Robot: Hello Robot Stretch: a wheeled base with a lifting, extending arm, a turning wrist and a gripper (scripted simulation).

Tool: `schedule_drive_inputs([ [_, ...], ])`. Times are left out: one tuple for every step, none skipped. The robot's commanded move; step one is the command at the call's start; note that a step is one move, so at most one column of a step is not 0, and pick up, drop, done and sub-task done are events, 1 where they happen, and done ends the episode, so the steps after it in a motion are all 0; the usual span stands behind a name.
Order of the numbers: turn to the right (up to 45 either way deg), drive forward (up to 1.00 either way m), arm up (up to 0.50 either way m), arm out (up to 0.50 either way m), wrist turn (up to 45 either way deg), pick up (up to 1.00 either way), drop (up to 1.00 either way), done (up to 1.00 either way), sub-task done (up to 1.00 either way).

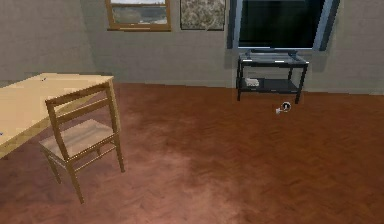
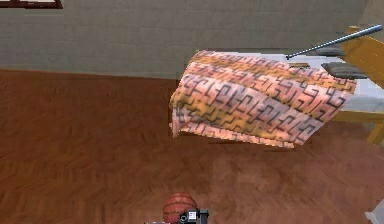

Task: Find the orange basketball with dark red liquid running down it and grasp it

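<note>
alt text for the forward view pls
A wooden chair stands at a light wooden table on the left of a reddish wood floor. At the back a television sits on a dark stand, with a small dark thing on the floor beside it and framed pictures to its left.

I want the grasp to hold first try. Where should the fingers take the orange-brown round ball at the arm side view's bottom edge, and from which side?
Likely across its widest middle, coming from above: the orange-brown round ball is smooth all round, with no handle or edge, and its upper curve lies bare against the reddish wood floor.
</note>
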Motion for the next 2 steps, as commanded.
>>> schedule_drive_inputs([
  [0.0,0.00,0.00,0.00,45.0,0.00,0.00,0.00,0.00],
  [0.0,0.00,0.00,0.00,30.0,0.00,0.00,0.00,0.00],
])
